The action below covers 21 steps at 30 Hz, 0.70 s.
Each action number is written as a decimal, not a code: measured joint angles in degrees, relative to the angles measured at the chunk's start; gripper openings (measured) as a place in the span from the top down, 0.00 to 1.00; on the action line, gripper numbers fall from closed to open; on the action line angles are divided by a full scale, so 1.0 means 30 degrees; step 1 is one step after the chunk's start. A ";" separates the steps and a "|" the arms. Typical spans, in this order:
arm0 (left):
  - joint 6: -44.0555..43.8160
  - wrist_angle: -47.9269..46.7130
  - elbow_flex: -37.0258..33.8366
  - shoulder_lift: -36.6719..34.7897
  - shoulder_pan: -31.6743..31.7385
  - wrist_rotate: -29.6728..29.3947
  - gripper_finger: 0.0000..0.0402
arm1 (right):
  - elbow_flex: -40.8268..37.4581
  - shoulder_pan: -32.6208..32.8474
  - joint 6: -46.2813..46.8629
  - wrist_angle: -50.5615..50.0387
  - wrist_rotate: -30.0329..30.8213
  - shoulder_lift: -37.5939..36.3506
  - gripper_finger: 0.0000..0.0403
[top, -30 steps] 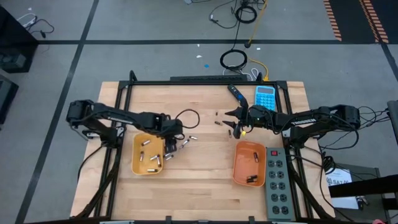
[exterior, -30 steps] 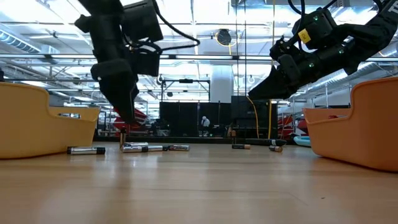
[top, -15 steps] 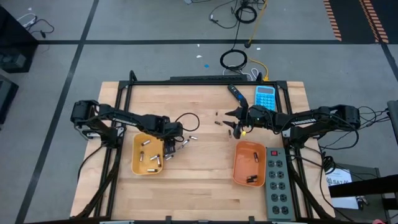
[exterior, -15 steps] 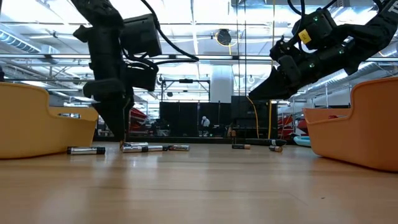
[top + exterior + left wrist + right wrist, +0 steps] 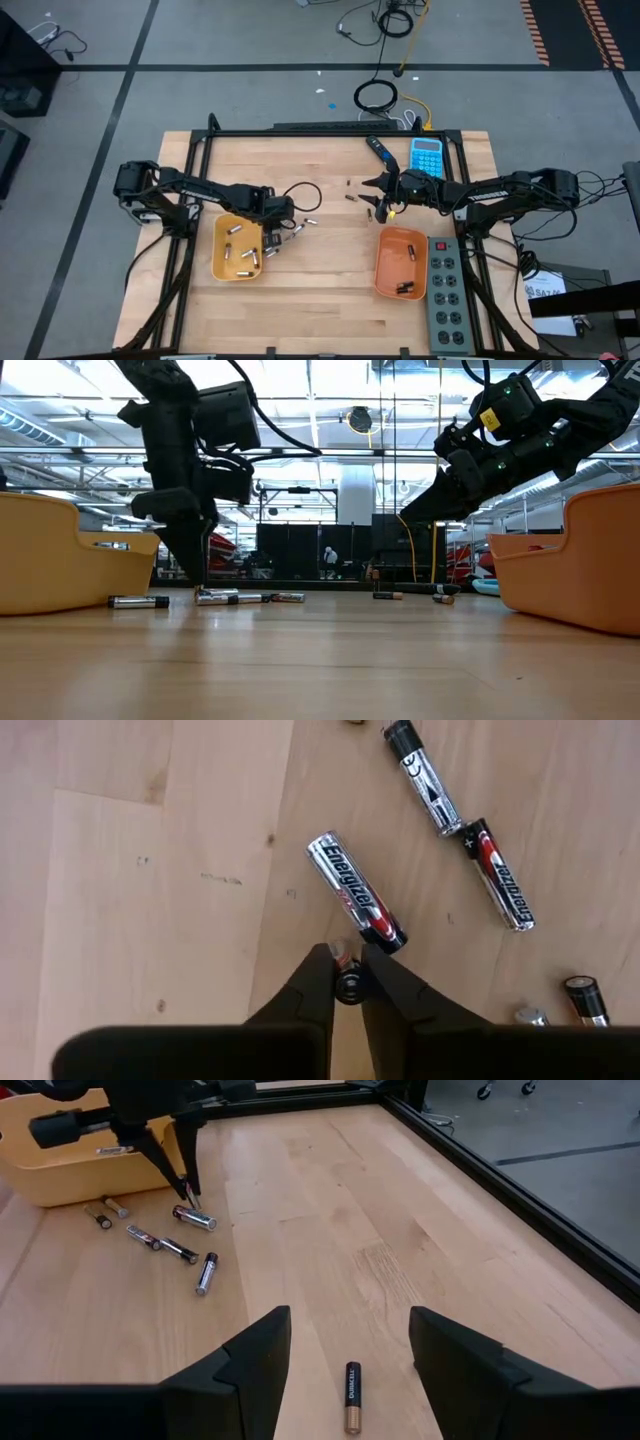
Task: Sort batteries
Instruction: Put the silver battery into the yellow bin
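Several small batteries [image 5: 355, 905] lie loose on the wooden table, right of the yellow tray [image 5: 222, 262], which holds more. My left gripper [image 5: 347, 975] points steeply down among them, shut on one small battery [image 5: 341, 954]. In the low view its tips [image 5: 200, 586] are at table level. My right gripper [image 5: 348, 1342] hovers open above a dark battery [image 5: 351, 1394] near the table's middle, in the high view [image 5: 379, 204] just beyond the orange tray [image 5: 383, 270], which holds a few dark batteries. My left gripper pinches the small battery between its two fingertips, at the end [image 5: 347, 986] that faces up. The fingers come from above, pointing steeply down. The battery stands roughly on end between them; I cannot tell whether its lower end is on the table.
A blue calculator [image 5: 427, 157] and a dark pen-like device [image 5: 377, 148] lie at the far edge. A grey power strip [image 5: 446, 295] runs along the right side. A black cable loop [image 5: 303, 190] sticks out from my left arm, above the table. Two more batteries [image 5: 350, 191] lie mid-table.
My left gripper has sunk a little over a battery that stood on end beside the yellow tray, and its fingers have closed on it. My right gripper has kept still.
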 joint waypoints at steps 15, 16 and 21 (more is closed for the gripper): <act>-0.5859 -0.8466 0.3425 -0.4497 -0.0840 0.5425 0.92 | 0.0000 0.0004 0.0000 -0.0182 0.0007 0.0003 0.51; -0.6763 -0.9586 0.3197 -0.4664 -0.1246 0.5709 0.92 | 0.0000 -0.0002 0.0005 -0.0179 0.0007 0.0000 0.51; -0.9911 -1.1229 0.2317 -0.4830 -0.3341 0.4672 0.77 | 0.0000 0.0004 0.0090 -0.0186 0.0000 0.0000 0.51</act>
